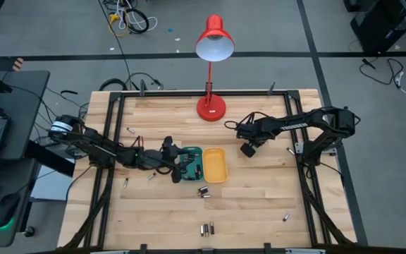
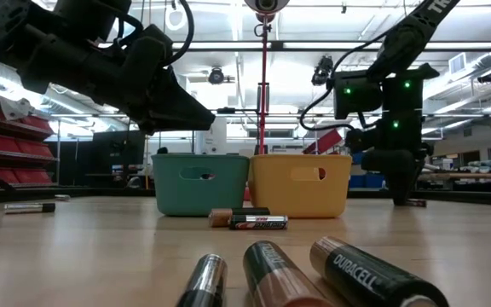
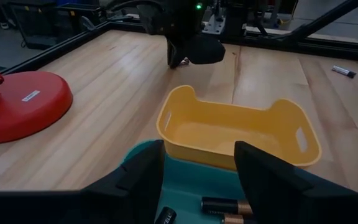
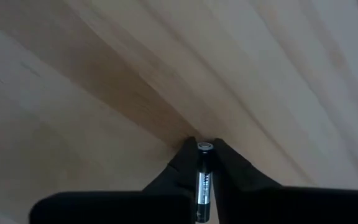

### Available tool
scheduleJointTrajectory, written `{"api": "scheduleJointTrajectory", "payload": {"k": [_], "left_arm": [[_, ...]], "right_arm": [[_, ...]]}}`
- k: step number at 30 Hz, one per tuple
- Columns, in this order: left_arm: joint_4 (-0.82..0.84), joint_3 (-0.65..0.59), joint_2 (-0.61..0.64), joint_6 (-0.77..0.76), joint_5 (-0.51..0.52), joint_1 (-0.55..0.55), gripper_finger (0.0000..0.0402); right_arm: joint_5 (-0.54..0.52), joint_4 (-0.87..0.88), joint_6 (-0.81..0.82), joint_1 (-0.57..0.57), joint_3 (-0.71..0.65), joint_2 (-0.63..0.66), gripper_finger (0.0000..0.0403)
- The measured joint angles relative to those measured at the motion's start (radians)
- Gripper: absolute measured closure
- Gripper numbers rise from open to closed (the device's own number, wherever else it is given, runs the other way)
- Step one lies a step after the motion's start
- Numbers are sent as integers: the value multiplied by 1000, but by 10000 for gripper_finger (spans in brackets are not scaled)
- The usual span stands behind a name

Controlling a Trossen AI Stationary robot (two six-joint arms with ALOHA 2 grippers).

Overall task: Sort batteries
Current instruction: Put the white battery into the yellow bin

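The right gripper (image 4: 204, 163) pinches a slim battery (image 4: 203, 180) between its fingers, low over bare table (image 1: 259, 190) just right of the yellow tray (image 1: 215, 165). The left gripper (image 3: 197, 177) hangs half open over the teal tray (image 1: 190, 164) (a few batteries (image 3: 222, 206) lie inside). More batteries (image 2: 348, 271) lie loose on the table.

arms (image 1: 104, 148): dark, jointed | green lights | claw (image 4: 204, 163): black fingers
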State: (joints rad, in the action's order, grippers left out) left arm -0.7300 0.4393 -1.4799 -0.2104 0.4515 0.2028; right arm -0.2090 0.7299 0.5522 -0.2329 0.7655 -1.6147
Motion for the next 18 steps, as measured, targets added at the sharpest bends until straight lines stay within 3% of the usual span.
{"api": "scheduleJointTrajectory", "payload": {"k": [7,12,18], "left_arm": [[0,0,0,0,1,0,190],[0,0,0,0,1,0,190],[-22,0,0,0,1,0,190]], "right_arm": [[2,19,36,58,34,-3,389],[102,-22,47,105,80,-5,387],[126,-99,49,160,106,-4,387]]}}
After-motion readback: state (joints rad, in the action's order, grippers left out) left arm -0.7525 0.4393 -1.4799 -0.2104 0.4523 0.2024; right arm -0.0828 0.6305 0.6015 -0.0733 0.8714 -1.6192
